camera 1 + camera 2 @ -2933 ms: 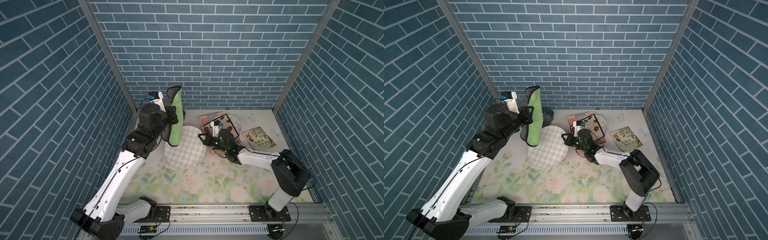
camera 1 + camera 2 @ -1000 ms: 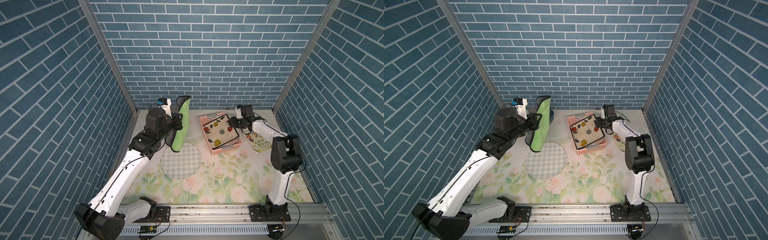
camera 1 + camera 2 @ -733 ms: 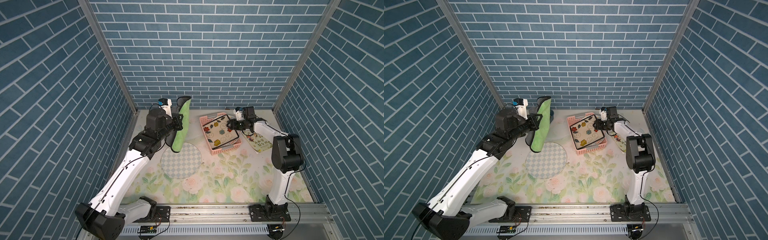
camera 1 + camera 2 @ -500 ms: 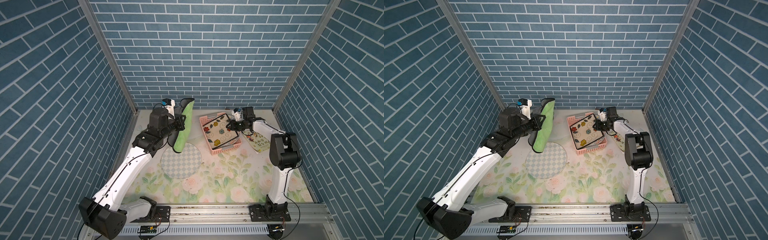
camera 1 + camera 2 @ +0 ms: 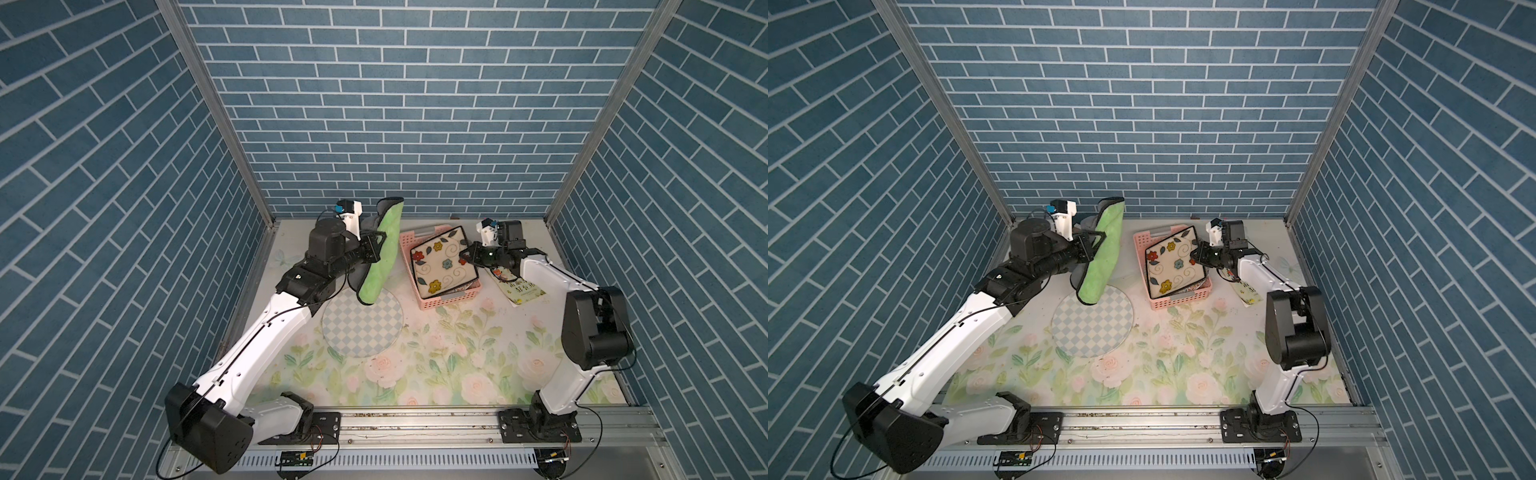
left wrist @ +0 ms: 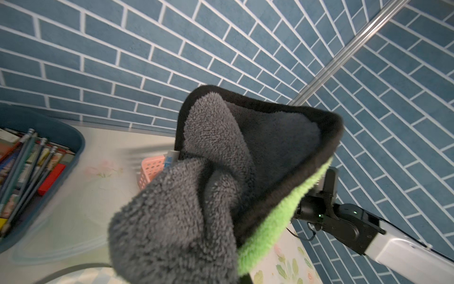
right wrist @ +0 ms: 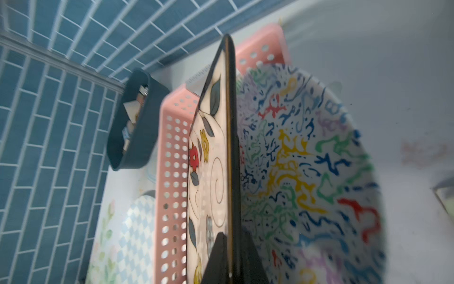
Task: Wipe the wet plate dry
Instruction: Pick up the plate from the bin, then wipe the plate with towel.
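**Both tools closed: one on the cloth, one on a plate in the basket**

Nearest to the front, the desk with its flower-pattern cover is seen in both top views. A little further back, left of the middle, the checkered plate lies flat on it, with no tool on it.

Above the far rim of this plate hangs the cloth, green on one side and grey on the other. The left tool is closed on it near the middle of its length. One end of the cloth stands up and the other end hangs down. I cannot tell whether the lower end touches the checkered plate. In the left wrist view the grey side of the cloth fills the middle of the picture.

To the right of the cloth stands the pink basket. The square plate with flowers lies tilted inside it. The right tool is closed on the right edge of this plate. In the right wrist view one finger is seen on each face of the plate's edge. A round plate with coloured squiggles lies under the square plate in the same basket.

Just to the right of the basket a booklet lies on the desk, below the right arm.

Furthest back, near the wall, is a blue bin with pencils and other small things.
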Controlling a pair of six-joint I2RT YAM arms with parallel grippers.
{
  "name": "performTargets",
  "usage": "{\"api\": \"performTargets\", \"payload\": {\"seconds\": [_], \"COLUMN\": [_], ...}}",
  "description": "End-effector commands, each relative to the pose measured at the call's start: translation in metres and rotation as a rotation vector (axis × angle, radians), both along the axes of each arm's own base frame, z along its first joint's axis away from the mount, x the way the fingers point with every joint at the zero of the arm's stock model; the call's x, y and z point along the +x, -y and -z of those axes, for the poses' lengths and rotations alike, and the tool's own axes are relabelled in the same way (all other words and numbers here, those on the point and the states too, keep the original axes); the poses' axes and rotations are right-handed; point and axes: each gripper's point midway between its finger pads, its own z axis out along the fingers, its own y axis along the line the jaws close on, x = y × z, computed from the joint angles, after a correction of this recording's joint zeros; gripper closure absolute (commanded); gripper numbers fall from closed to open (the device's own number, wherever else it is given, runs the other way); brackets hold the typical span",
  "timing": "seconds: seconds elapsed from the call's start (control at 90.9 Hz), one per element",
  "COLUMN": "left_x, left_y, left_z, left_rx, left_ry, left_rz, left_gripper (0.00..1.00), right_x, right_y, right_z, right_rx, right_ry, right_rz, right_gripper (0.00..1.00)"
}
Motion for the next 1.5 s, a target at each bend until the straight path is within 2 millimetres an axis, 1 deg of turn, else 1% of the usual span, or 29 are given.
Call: {"api": "performTargets", "payload": {"seconds": [0.0, 0.088, 0.176, 0.264, 0.385, 0.418, 0.473, 0.539, 0.594, 0.627, 0.649, 0.704, 0.781, 0.825, 0.836, 0.858, 0.891, 0.946, 1.012, 1.078, 1.111, 1.155, 1.199, 1.243, 1.32, 1.364, 1.386, 1.419, 1.485], "left_x": [0.007, 0.014, 0.021, 0.020, 0.016, 0.016, 0.018, 0.025, 0.032, 0.035, 0.036, 0.035, 0.020, 0.012, 0.011, 0.009, 0.011, 0.022, 0.042, 0.054, 0.057, 0.059, 0.058, 0.056, 0.047, 0.047, 0.049, 0.054, 0.068], "left_y": [0.036, 0.064, 0.092, 0.117, 0.136, 0.137, 0.126, 0.088, 0.056, 0.046, 0.046, 0.060, 0.111, 0.135, 0.141, 0.148, 0.152, 0.138, 0.099, 0.058, 0.040, 0.025, 0.024, 0.035, 0.066, 0.070, 0.067, 0.055, 0.015], "left_z": [0.007, 0.022, 0.036, 0.043, 0.063, 0.070, 0.089, 0.112, 0.121, 0.122, 0.118, 0.106, 0.083, 0.082, 0.085, 0.085, 0.090, 0.100, 0.107, 0.098, 0.089, 0.076, 0.064, 0.058, 0.063, 0.068, 0.069, 0.068, 0.064], "left_rx": [-0.039, -0.038, -0.058, -0.092, -0.096, -0.085, -0.035, 0.073, 0.125, 0.130, 0.121, 0.093, 0.010, -0.002, 0.001, 0.002, 0.011, 0.035, 0.041, 0.014, 0.009, 0.014, 0.024, 0.010, -0.002, 0.014, 0.017, 0.017, -0.001], "left_ry": [-0.005, -0.045, -0.091, -0.120, -0.177, -0.199, -0.253, -0.303, -0.335, -0.339, -0.329, -0.276, -0.200, -0.201, -0.209, -0.216, -0.241, -0.287, -0.320, -0.305, -0.282, -0.244, -0.201, -0.186, -0.214, -0.235, -0.242, -0.246, -0.243], "left_rz": [0.010, 0.011, 0.023, 0.032, -0.004, -0.022, -0.089, -0.265, -0.368, -0.381, -0.362, -0.257, -0.008, 0.083, 0.100, 0.123, 0.124, 0.048, -0.085, -0.177, -0.220, -0.253, -0.242, -0.190, -0.085, -0.082, -0.094, -0.132, -0.231], "left_gripper": [1.00, 1.00, 1.00, 1.00, 1.00, 1.00, 1.00, 1.00, 1.00, 1.00, 1.00, 1.00, 1.00, 1.00, 1.00, 1.00, 1.00, 1.00, 1.00, 1.00, 1.00, 1.00, 1.00, 1.00, 1.00, 1.00, 1.00, 1.00, 1.00], "right_x": [-0.009, -0.030, -0.044, -0.049, -0.048, -0.048, -0.051, -0.055, -0.061, -0.065, -0.066, -0.071, -0.079, -0.082, -0.083, -0.084, -0.085, -0.089, -0.093, -0.099, -0.102, -0.109, -0.115, -0.122, -0.137, -0.143, -0.146, -0.148, -0.151], "right_y": [-0.039, -0.058, -0.070, -0.071, -0.064, -0.062, -0.057, -0.046, -0.037, -0.033, -0.033, -0.038, -0.052, -0.059, -0.061, -0.062, -0.063, -0.060, -0.052, -0.048, -0.047, -0.050, -0.058, -0.068, -0.086, -0.091, -0.091, -0.089, -0.077], "right_z": [-0.136, -0.159, -0.181, -0.205, -0.239, -0.248, -0.265, -0.281, -0.289, -0.294, -0.293, -0.292, -0.290, -0.292, -0.293, -0.295, -0.299, -0.308, -0.318, -0.321, -0.322, -0.323, -0.321, -0.317, -0.315, -0.317, -0.319, -0.320, -0.325], "right_rx": [0.353, 0.456, 0.570, 0.696, 0.816, 0.834, 0.855, 0.866, 0.827, 0.788, 0.765, 0.746, 0.782, 0.805, 0.811, 0.823, 0.838, 0.862, 0.866, 0.837, 0.818, 0.790, 0.768, 0.758, 0.782, 0.800, 0.806, 0.812, 0.800], "right_ry": [0.278, 0.305, 0.326, 0.336, 0.354, 0.368, 0.397, 0.444, 0.503, 0.530, 0.530, 0.534, 0.519, 0.516, 0.517, 0.518, 0.520, 0.542, 0.574, 0.598, 0.607, 0.631, 0.642, 0.643, 0.651, 0.661, 0.670, 0.680, 0.712], "right_rz": [-0.004, 0.003, 0.035, 0.085, 0.118, 0.124, 0.136, 0.155, 0.175, 0.182, 0.180, 0.149, 0.086, 0.060, 0.052, 0.044, 0.033, 0.026, 0.028, 0.021, 0.014, -0.017, -0.059, -0.103, -0.188, -0.224, -0.235, -0.238, -0.195], "right_gripper": [1.00, 1.00, 1.00, 1.00, 1.00, 1.00, 1.00, 1.00, 1.00, 1.00, 1.00, 1.00, 1.00, 1.00, 1.00, 1.00, 1.00, 1.00, 1.00, 1.00, 1.00, 1.00, 1.00, 1.00, 1.00, 1.00, 1.00, 1.00, 1.00]}}
